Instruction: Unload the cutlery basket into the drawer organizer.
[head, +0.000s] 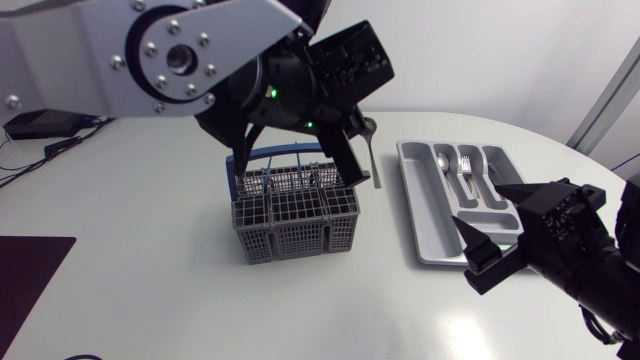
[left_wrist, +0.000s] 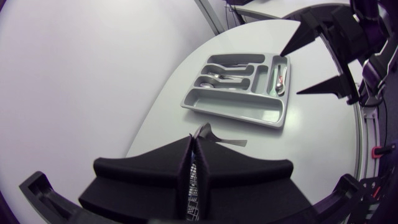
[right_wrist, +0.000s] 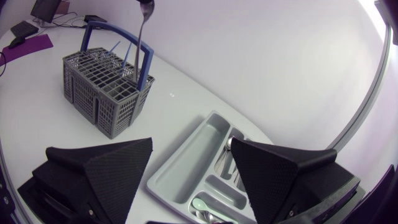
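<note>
On the bench the cutlery basket has a few pieces left inside, so unloading looks partway done; above it the left end effector is clamped on a spoon; the drawer organizer already holds spoons and forks; the right end effector hovers there, fingers apart.

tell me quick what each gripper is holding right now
Left gripper: shut on a metal utensil.
Right gripper: open, holding nothing.
</note>
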